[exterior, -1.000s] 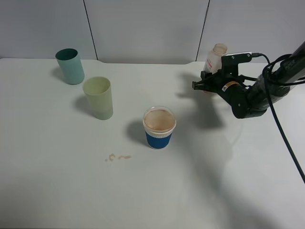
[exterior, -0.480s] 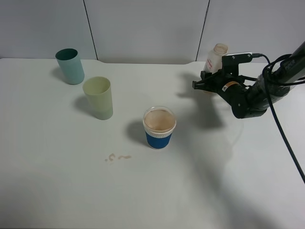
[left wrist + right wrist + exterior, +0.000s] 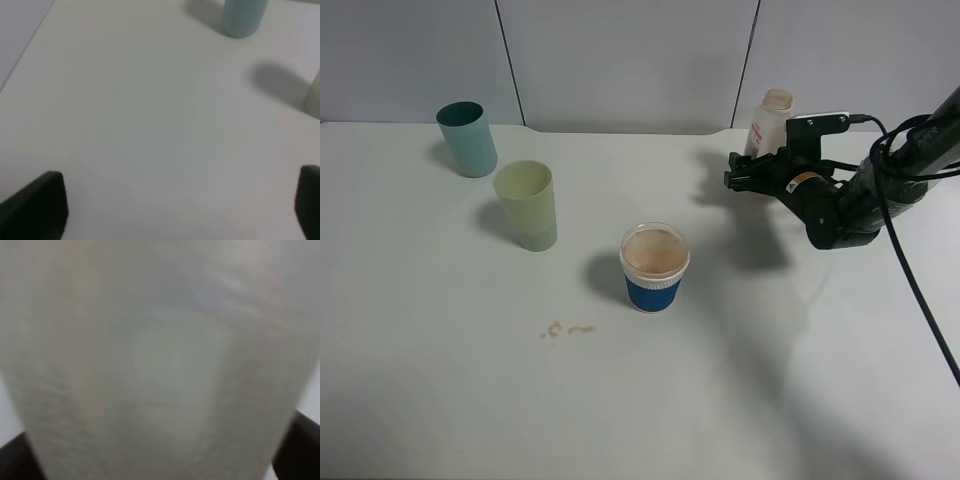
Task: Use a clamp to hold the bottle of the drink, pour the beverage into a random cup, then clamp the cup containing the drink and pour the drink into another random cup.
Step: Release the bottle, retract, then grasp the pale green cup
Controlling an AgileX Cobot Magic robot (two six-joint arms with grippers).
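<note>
The pale plastic bottle [image 3: 769,118] stands upright at the back right of the table, with my right gripper [image 3: 748,176] shut around its lower body. In the right wrist view the bottle [image 3: 160,360] fills the frame between the two dark fingertips [image 3: 301,447]. A blue-and-white paper cup [image 3: 654,265] holding brown drink stands mid-table. A light green cup [image 3: 526,204] and a teal cup [image 3: 466,138] stand at the left. My left gripper [image 3: 180,205] is open and empty over bare table; the teal cup [image 3: 242,17] lies ahead of it.
A small brown spill [image 3: 568,329] lies on the white table [image 3: 440,380] in front of the blue cup. A grey panel wall [image 3: 620,60] runs along the back edge. The right arm's black cable [image 3: 920,290] hangs at the right.
The bottle and my right gripper have shifted slightly left and up, the bottle standing a little straighter. The cups have not moved.
</note>
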